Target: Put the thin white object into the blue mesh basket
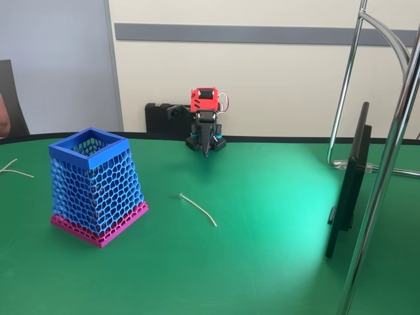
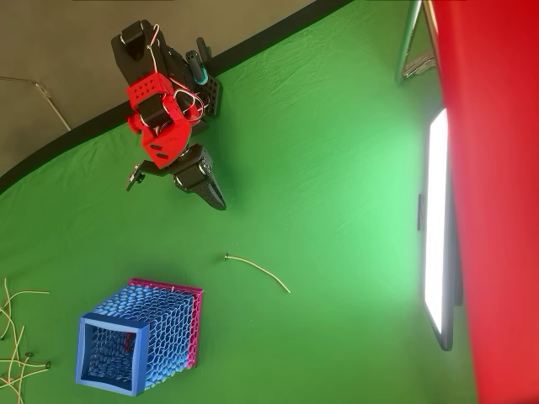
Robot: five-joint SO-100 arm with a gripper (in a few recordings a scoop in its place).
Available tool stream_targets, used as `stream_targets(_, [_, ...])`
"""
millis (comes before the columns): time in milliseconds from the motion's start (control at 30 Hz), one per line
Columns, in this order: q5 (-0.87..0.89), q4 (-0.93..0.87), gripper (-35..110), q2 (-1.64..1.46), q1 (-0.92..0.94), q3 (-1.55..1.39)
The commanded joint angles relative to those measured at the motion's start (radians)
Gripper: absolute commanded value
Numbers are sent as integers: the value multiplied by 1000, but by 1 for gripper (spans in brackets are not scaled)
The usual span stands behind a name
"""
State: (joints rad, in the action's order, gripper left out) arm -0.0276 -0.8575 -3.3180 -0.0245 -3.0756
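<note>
On the green cloth-covered desk [image 1: 262,249], the thin white object [image 1: 198,208] lies flat in the open middle: a pale, wire-like strand with a gentle curve and a tiny knob at its left end in the fixed view, touching nothing. Well apart from it, to the left in that view, stands the blue mesh basket [image 1: 97,184], upright, its honeycomb walls tapering upward to a solid square blue rim, its wider base a magenta mesh. The overhead view looks down into the open mouth of the basket [image 2: 139,341] and shows the strand [image 2: 258,270] between basket and arm. The arm [image 1: 205,121], red at the top and black below, sits folded at the far edge of the desk, with the tool [image 1: 206,146] pointing down toward the cloth; from above the tool [image 2: 210,192] reads as a dark tapered wedge with its fingers brought together, holding nothing. The overhead view also shows a loose bundle of similar white strands [image 2: 15,341] by the picture's left edge; the fixed view catches only a forked pair [image 1: 12,167] there. A dark flat panel [image 1: 348,190] stands on edge at the right, beside chrome tubing [image 1: 380,190].
</note>
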Motion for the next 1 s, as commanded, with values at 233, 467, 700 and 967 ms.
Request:
stream_targets(233, [-26,-5,1,-3,-28,-6])
stream_targets(467, [-20,5,1,3,-28,-8])
stream_targets(700, [-14,28,1,57,-14,35])
stream_targets(967, [18,29,1,247,0,158])
